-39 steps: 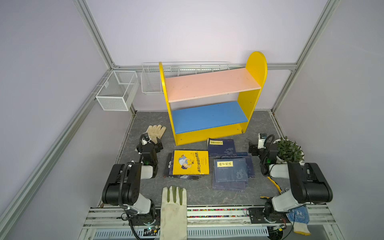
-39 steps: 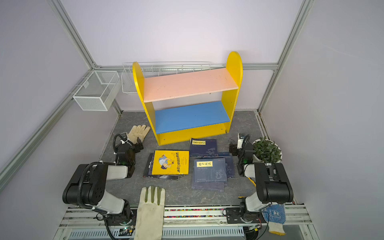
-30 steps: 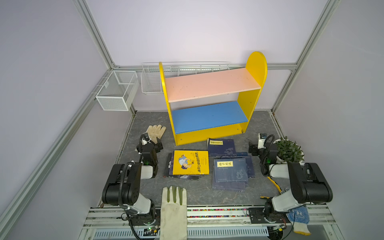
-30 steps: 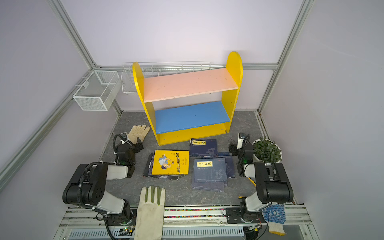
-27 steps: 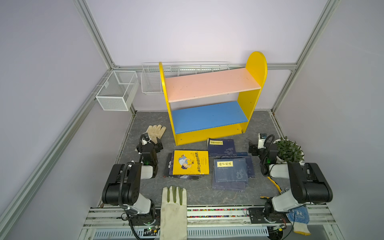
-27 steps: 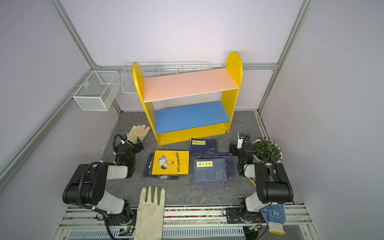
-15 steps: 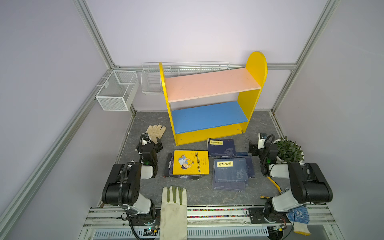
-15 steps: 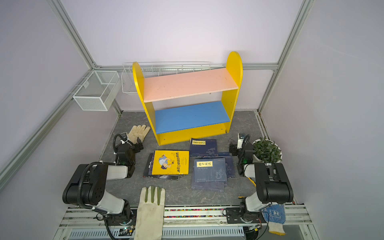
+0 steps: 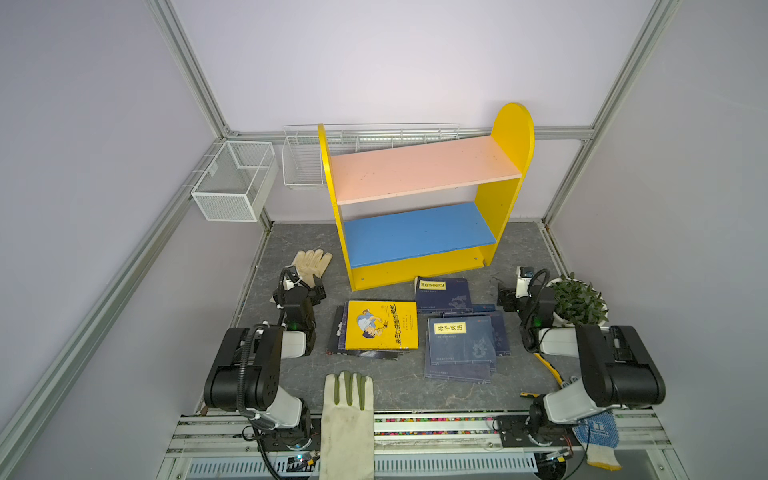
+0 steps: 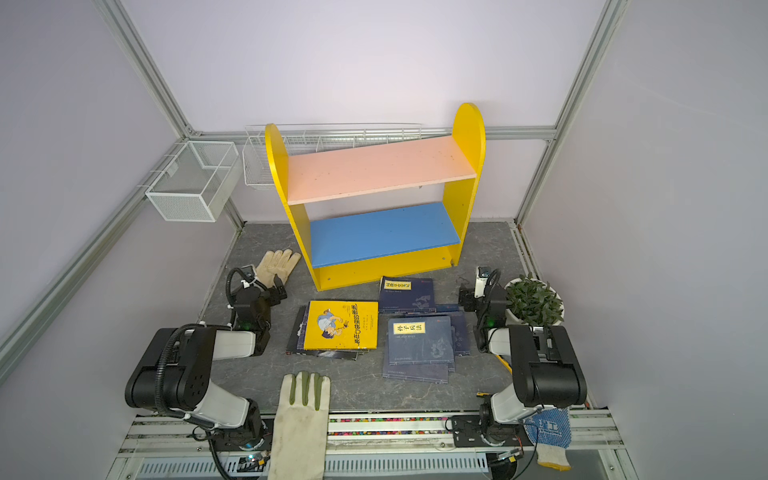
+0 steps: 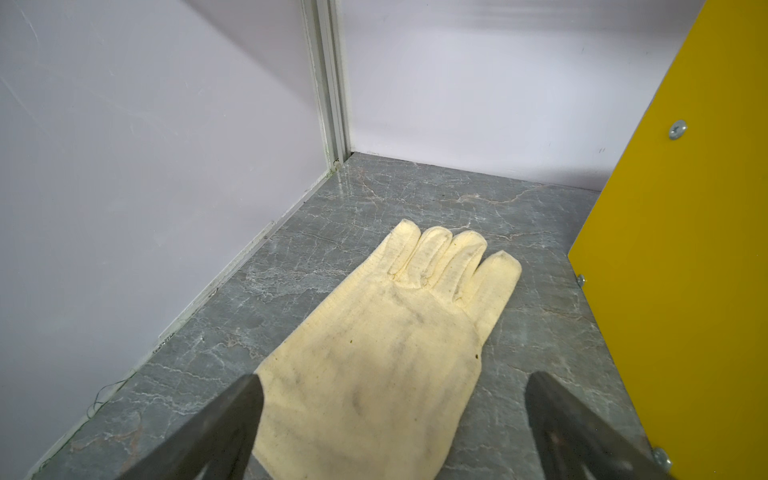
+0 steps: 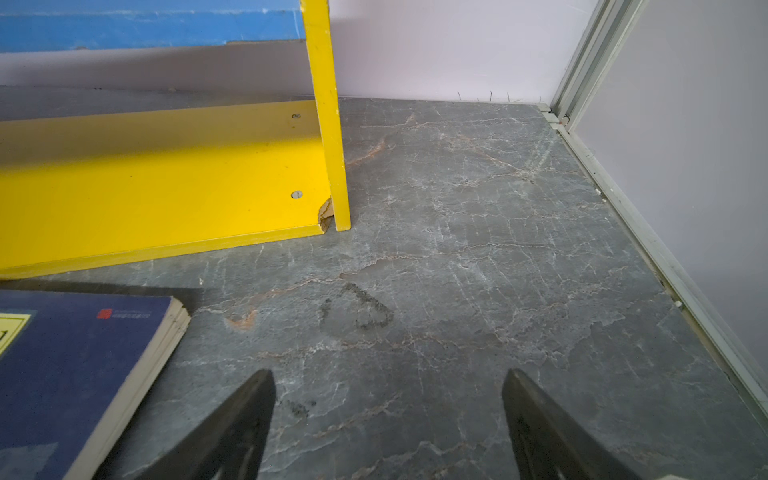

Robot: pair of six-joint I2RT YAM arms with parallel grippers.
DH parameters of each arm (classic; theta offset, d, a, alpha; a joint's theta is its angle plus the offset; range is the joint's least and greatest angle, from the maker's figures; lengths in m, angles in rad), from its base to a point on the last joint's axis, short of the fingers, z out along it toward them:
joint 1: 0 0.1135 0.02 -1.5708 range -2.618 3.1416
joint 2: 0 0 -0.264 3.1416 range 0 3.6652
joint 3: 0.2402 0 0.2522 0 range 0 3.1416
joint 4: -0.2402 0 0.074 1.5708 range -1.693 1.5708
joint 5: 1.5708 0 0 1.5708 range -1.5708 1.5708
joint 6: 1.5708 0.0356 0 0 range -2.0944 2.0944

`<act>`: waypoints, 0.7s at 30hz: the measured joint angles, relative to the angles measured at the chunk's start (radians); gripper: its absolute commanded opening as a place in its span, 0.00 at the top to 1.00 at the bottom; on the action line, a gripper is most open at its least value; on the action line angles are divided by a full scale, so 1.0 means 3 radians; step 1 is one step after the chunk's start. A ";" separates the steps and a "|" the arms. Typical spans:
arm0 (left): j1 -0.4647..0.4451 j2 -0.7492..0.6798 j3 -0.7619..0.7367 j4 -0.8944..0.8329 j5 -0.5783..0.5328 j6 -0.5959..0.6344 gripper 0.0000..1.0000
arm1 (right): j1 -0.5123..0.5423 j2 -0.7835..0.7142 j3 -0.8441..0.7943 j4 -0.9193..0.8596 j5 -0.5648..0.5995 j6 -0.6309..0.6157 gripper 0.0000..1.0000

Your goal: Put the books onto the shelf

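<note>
The shelf stands at the back of the grey floor, with yellow side panels, a pink upper board and a blue lower board, both bare. The books lie flat in front of it: a yellow book on a dark pile, a navy book with a yellow label on another pile, and one more navy book nearer the shelf. My left gripper rests low to the left of the books, open over a cream glove. My right gripper is open over bare floor, right of the navy book.
A potted plant stands just right of the right arm. A white glove lies over the front edge. Two white wire baskets hang on the back left walls. The shelf's yellow side panel is close to the left gripper.
</note>
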 measured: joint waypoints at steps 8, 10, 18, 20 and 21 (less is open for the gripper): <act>-0.0005 -0.0094 0.0108 -0.0421 -0.0033 -0.0003 0.01 | -0.0003 -0.0070 0.0088 -0.0271 -0.0051 0.0001 0.10; -0.0015 -0.0243 0.0463 -0.1110 -0.0183 -0.0093 0.01 | 0.0004 -0.0205 0.0282 -0.0668 0.0008 0.0022 0.11; -0.0098 -0.1150 0.0806 -0.2140 -0.0913 -0.0886 0.01 | 0.0404 -0.0696 0.0994 -0.1809 0.0477 0.0399 0.13; -0.0301 -0.1275 0.0764 -0.2476 -0.1102 -0.1116 0.01 | 0.0619 -0.0722 0.1116 -0.2102 0.0570 0.0528 0.13; -0.0491 -0.1307 0.0762 -0.2646 -0.1213 -0.1194 0.01 | 0.0739 -0.0738 0.1166 -0.2257 0.0598 0.0605 0.12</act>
